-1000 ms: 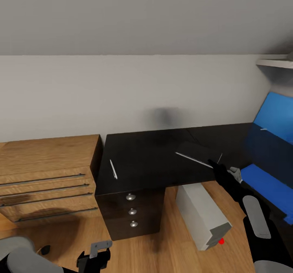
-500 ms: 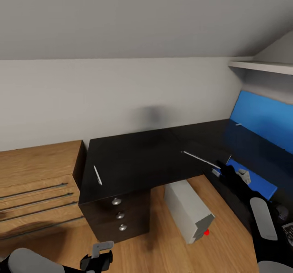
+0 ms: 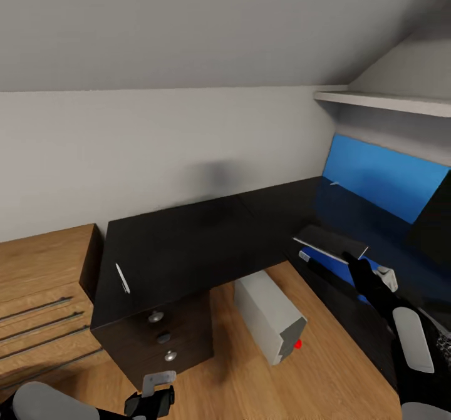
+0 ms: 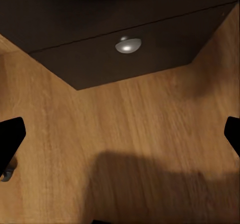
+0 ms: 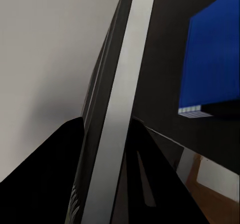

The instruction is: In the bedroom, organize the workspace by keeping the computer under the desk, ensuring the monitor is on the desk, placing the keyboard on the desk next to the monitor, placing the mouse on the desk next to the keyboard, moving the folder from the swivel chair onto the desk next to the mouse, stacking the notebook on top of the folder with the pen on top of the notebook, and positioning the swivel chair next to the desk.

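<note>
Keyboard step in hand — right gripper [image 3: 351, 263] clamped on the keyboard [image 3: 329, 243], left gripper [image 3: 150, 401] apart — next, lower it flat onto the desk [image 3: 188, 245].

**Count, current frame**

1 black desk [image 3: 188, 245], 3 drawer knobs [image 3: 156, 317] on it. 1 grey computer [image 3: 266, 317] on the floor. 1 pen [image 3: 122, 278] on the desktop. 1 keyboard [image 3: 329, 245]. 1 wooden dresser [image 3: 37, 288]. 2 wall shelves [image 3: 382, 102]. 2 grippers: left [image 3: 149, 401], right [image 3: 363, 270].

Attic bedroom workspace: black desk [image 3: 188, 245], wooden dresser [image 3: 37, 282], sloped ceiling [image 3: 250, 19].
</note>
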